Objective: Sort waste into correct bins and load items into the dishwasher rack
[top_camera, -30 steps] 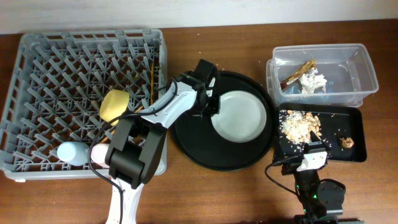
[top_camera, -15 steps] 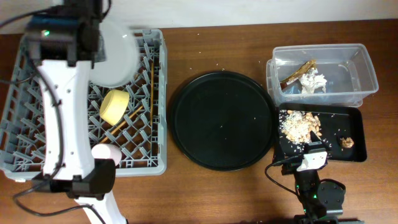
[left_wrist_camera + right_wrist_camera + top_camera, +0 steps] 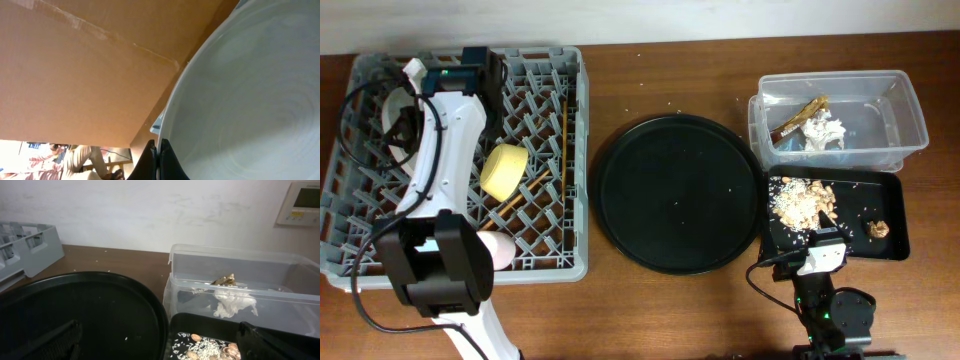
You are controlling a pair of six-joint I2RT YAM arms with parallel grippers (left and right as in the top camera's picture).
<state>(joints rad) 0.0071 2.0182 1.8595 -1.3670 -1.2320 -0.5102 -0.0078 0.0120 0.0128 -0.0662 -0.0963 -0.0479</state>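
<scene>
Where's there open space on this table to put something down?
The round black tray is bare but for crumbs, between the rack and the clear tub. Bare wood runs behind and in front of it. Crowded: the rack, with the arm, yellow bowl and chopsticks, and the shallow black tray of scraps.

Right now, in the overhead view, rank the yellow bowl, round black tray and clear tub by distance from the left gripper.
1. yellow bowl, in the rack, beside the left gripper.
2. round black tray, table centre.
3. clear tub, far right.
</scene>
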